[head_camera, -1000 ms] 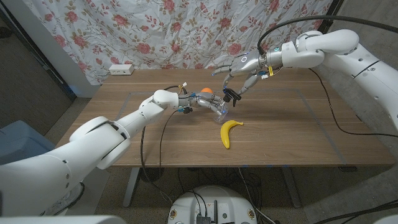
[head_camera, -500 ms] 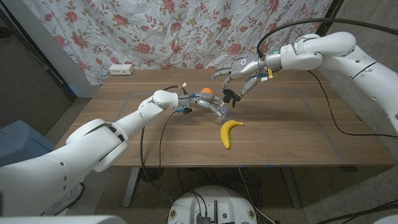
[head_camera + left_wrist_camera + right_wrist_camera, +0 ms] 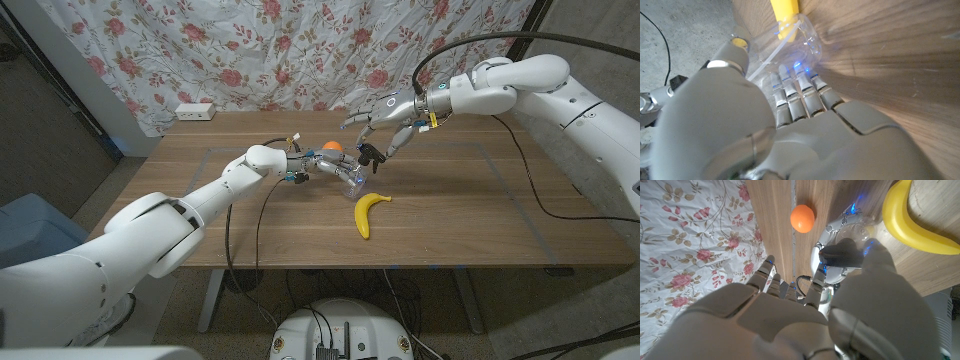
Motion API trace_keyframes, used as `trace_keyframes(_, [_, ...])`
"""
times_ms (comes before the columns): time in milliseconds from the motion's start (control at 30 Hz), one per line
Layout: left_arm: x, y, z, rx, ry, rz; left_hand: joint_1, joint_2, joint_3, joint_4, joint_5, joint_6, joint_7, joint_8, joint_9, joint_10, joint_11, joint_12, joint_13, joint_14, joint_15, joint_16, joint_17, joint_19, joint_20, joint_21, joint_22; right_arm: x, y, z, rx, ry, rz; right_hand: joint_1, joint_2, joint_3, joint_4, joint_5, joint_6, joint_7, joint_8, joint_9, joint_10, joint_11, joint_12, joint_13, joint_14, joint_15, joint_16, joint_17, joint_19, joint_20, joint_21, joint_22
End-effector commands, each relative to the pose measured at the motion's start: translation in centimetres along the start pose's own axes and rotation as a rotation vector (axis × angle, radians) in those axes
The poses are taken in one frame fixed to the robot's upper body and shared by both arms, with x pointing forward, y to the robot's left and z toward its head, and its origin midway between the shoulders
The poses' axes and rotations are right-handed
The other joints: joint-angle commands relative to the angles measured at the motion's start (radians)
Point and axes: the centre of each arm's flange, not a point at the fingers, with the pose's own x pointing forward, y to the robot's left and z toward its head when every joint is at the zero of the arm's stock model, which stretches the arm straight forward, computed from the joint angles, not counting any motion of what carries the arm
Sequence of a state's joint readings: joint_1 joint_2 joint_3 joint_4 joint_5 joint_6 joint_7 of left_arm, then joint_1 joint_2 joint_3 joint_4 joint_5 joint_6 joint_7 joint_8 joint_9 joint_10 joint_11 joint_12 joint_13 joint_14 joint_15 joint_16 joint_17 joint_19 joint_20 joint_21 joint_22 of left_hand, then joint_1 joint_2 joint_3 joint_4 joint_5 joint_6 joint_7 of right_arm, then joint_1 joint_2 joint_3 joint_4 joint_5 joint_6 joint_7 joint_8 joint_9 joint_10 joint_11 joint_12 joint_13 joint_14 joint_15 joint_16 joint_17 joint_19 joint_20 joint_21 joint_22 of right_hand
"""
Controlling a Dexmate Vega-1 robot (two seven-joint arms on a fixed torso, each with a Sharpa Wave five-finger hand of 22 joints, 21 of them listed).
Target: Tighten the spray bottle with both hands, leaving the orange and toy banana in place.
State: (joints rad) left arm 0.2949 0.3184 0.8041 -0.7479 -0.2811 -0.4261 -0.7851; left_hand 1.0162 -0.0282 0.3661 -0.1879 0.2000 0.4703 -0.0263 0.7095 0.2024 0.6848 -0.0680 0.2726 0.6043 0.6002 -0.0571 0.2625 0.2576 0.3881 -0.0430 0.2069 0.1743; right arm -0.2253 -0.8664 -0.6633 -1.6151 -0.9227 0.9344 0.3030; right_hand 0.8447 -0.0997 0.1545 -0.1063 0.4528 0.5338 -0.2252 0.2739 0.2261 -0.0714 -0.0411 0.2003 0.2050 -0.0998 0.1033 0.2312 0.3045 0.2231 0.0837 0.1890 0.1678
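Left hand (image 3: pixel 322 166) grips the clear spray bottle (image 3: pixel 352 177) at mid-bench; right hand (image 3: pixel 385 122), fingers spread, hovers just above, thumb at the black spray head (image 3: pixel 370 154). Orange (image 3: pixel 333 147) lies just beyond, toy banana (image 3: pixel 368 213) nearer.

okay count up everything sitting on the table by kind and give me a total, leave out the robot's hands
Spray bottle: 1
Orange: 1
Toy banana: 1
Power strip: 1
Total: 4
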Motion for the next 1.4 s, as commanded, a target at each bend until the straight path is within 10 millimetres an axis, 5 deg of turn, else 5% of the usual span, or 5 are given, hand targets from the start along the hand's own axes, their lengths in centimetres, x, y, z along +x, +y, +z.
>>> trace_keyframes(33, [0.2, 0.2, 0.1, 0.004, -0.002, -0.002, -0.039, 0.148, 0.020, 0.015, 0.003, 0.186, -0.034, 0.163, 0.004, 0.117, -0.111, 0.004, 0.003, 0.011, -0.137, -0.003, 0.002, 0.004, -0.035, -0.001, 0.004, 0.2, -0.1, -0.2, 0.097, 0.007, 0.001, -0.012, 0.003, -0.007, 0.004, 0.001, 0.009, 0.003, 0.004, 0.001, 0.012, 0.001, 0.010, 0.000, 0.005, 0.004, 0.007, 0.004, 0.009, -0.005, 0.007, 0.002])
trace_keyframes(1400, [0.7, 0.4, 0.5, 0.023, 0.000, -0.017, -0.038, 0.147, 0.021, 0.015, 0.003, 0.188, -0.032, 0.162, 0.004, 0.118, -0.105, 0.002, 0.005, 0.013, -0.134, -0.004, 0.003, 0.005, -0.035, -0.001, 0.004, 0.6, 0.1, -1.6, 0.269, 0.097, 0.092, -0.079, 0.022, -0.047, 0.040, 0.004, 0.074, 0.009, 0.034, 0.008, 0.052, 0.034, 0.017, 0.001, 0.024, 0.000, 0.018, 0.015, 0.043, -0.033, 0.006, -0.001])
